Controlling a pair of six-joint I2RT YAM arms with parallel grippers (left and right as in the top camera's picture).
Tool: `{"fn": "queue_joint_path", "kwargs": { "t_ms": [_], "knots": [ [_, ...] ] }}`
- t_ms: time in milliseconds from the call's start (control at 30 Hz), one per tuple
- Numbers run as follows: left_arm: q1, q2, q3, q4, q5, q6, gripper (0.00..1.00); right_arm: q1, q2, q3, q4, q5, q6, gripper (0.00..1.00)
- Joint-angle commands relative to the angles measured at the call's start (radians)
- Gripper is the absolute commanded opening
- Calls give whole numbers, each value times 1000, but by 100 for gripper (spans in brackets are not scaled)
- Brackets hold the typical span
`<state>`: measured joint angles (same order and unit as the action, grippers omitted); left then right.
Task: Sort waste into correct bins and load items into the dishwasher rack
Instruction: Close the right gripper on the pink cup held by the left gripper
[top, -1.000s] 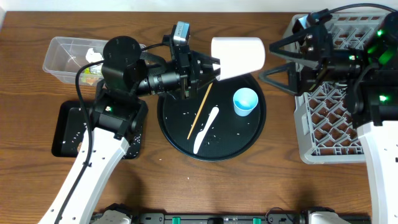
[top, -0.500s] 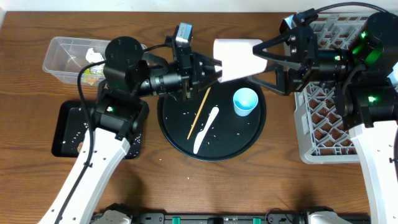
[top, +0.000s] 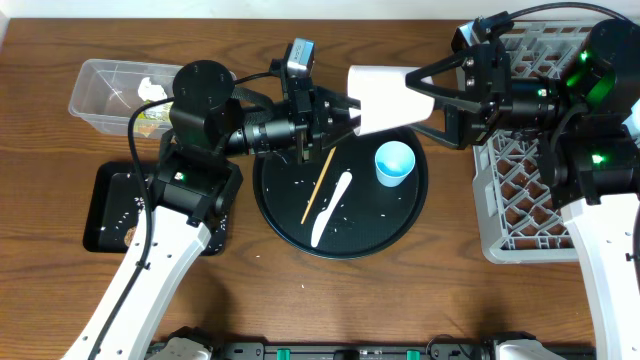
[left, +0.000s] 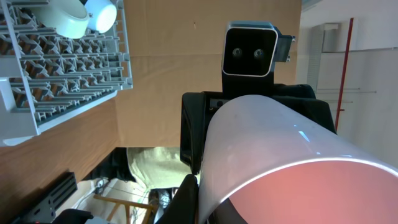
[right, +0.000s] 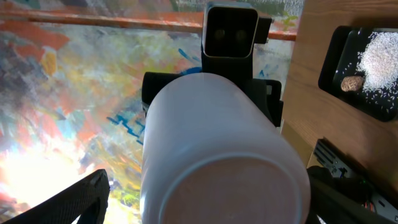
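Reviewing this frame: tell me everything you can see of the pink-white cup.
The pink-white cup looks like smooth plastic, white outside and pink inside, with no handle in view. It lies on its side in the air above the round black tray, resting on no surface. Its open mouth faces the left gripper, which is shut on the rim. Its closed base faces the right gripper, whose open fingers flank that end; whether they touch it cannot be told.

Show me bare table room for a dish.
Bare wood runs along the front of the brown wooden table, below the large round black tray and left of the grey lattice rack. Crowded: over the tray's far rim, around the raised pink-white cup.
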<state>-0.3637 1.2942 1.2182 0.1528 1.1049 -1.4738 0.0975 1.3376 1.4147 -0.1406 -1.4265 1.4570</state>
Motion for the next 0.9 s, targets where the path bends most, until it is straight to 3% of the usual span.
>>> {"fn": "queue_joint_path", "kwargs": {
  "t_ms": [0, 433, 867],
  "knots": [
    [-2, -7, 6, 12, 34, -19, 6, 9, 6, 11, 2, 12, -19, 84],
    [-2, -7, 6, 14, 40, -32, 6, 9, 6, 11, 2, 32, -41, 66],
    [-2, -7, 6, 14, 55, -43, 6, 9, 22, 11, 2, 42, -56, 62]
  ]
}}
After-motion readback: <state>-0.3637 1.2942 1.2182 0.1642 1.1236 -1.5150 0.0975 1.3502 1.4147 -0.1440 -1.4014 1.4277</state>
